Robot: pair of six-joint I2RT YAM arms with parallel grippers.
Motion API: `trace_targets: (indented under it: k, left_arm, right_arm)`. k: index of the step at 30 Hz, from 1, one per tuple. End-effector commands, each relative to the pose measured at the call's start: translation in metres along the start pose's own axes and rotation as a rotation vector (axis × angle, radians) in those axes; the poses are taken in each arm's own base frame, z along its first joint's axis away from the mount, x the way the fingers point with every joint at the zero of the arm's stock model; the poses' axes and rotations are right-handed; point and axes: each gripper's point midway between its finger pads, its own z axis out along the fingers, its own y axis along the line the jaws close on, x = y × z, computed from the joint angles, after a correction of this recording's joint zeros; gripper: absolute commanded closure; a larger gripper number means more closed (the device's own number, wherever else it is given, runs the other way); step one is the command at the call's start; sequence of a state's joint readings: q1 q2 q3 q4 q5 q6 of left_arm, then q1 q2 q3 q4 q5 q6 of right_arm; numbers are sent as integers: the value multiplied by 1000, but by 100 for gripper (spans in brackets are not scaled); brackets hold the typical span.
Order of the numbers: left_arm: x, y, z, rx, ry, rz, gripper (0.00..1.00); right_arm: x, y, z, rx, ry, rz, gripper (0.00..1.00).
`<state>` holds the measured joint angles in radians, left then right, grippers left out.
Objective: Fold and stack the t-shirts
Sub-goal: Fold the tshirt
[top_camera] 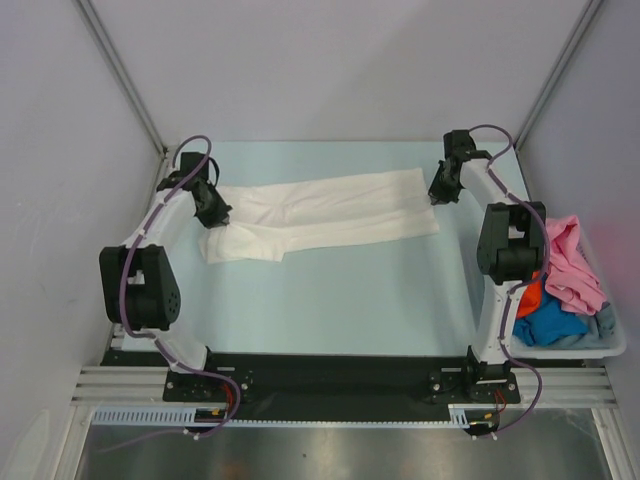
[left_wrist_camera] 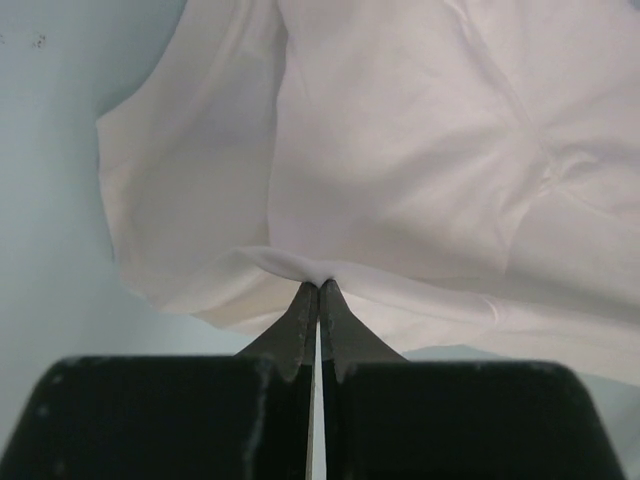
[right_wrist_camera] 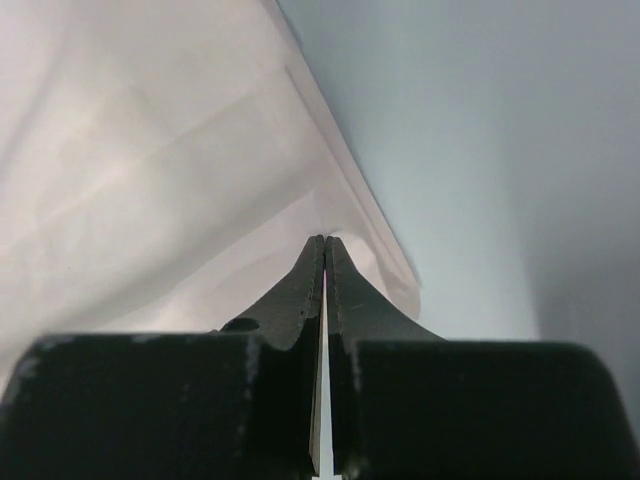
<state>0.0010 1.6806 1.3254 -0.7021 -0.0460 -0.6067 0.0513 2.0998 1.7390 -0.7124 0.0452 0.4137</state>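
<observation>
Bin (top_camera: 612,345) at right table edge, beside right arm. Inside: bright blue t-shirt (top_camera: 552,322) at near end, grey-blue t-shirt (top_camera: 603,322) against outer wall, orange t-shirt (top_camera: 533,296) mostly hidden behind arm, pink t-shirt (top_camera: 570,262) draped on top at far end.

Beyond, on pale table (top_camera: 350,300): white t-shirt (top_camera: 330,212) flat as long band, long axis left-to-right, right end slightly farther back. Probably folded lengthwise; layers hard to count.

Left gripper (left_wrist_camera: 318,285) clamped tight on its left end, cloth bunched at tips. Right gripper (right_wrist_camera: 324,240) clamped tight on right edge.
</observation>
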Motion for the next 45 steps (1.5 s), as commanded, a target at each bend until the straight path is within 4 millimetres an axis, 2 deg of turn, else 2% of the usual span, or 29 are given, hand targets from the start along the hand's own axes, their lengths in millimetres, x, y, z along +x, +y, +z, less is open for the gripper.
trace_targets:
  k: [1, 11, 20, 35, 45]
  left_arm:
    - [-27, -8, -4, 36, -51, 12, 100]
    - [-37, -13, 7, 47, -40, 6, 100]
    - [-41, -16, 21, 54, -10, 14, 100]
    - [-51, -23, 43, 59, 20, 20, 100]
    - [-51, -15, 53, 36, 34, 15, 100]
  right_arm:
    - [-15, 9, 4, -12, -19, -2, 100]
    - [-23, 11, 21, -14, -21, 17, 100]
    - [-37, 11, 26, -13, -37, 39, 100]
    - [-40, 13, 41, -7, -21, 59, 100]
    - [-41, 15, 45, -16, -20, 67, 100]
